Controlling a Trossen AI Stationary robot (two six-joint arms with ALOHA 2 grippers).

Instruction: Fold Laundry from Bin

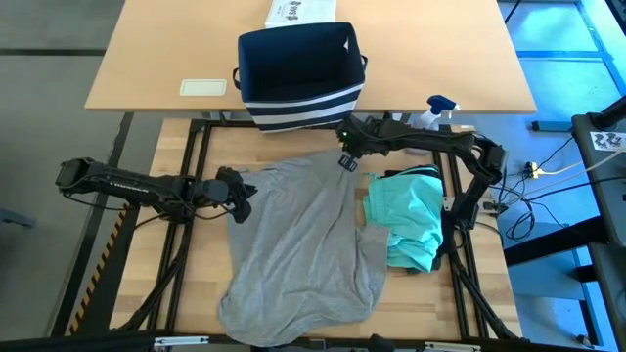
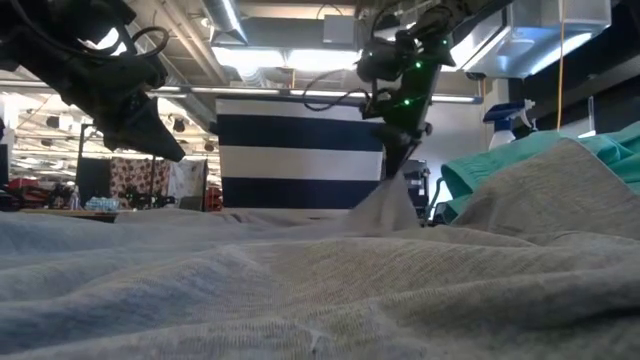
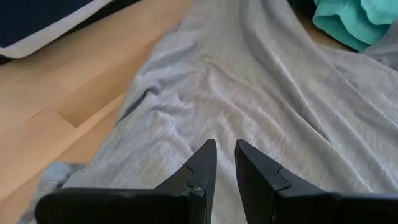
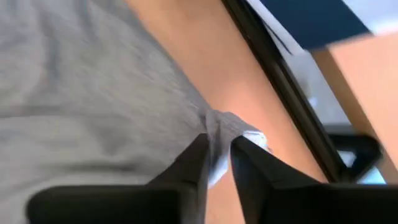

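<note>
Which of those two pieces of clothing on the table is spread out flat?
The grey T-shirt, lying open across the middle; the teal piece beside it sits bunched in a heap.

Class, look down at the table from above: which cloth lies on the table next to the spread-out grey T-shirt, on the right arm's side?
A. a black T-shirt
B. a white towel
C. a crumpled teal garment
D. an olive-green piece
C: in the high view the crumpled teal garment lies bunched against the edge of the spread grey cotton T-shirt, on the right arm's side.

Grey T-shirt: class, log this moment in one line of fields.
shirt: grey T-shirt spread on table | right gripper: pinching its corner near the bin | left gripper: above its left edge, empty | teal piece: beside shirt
</note>
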